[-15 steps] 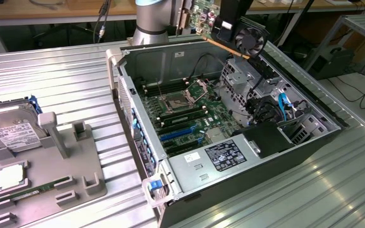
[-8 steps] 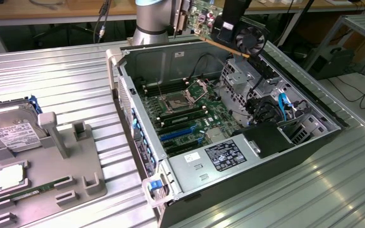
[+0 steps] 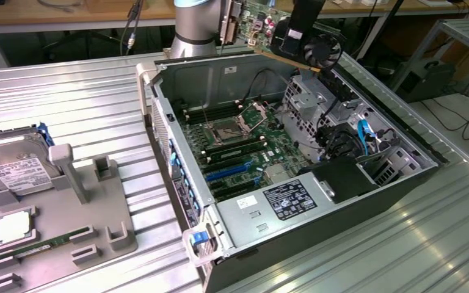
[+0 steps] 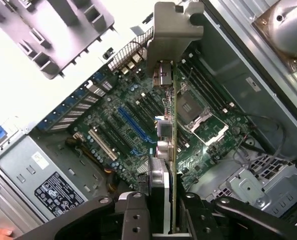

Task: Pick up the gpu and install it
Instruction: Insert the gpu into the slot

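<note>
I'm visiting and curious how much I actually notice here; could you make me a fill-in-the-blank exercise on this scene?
1. The end effector holds the ____ above the open computer case.
2. The hard drive lies to the exterior view's ____ of the case.
3. The memory stick near the hard drive is ____ in colour.
Missing words: gpu; left; green.

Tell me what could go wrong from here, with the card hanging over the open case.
1. The gpu hangs edge-on in the gripper; it could tilt or slip in the grip.
2. Coming down off line from the blue slot, it might strike the CPU socket.
3. Loose blue cables by the drive cage could snag its fan.
</note>
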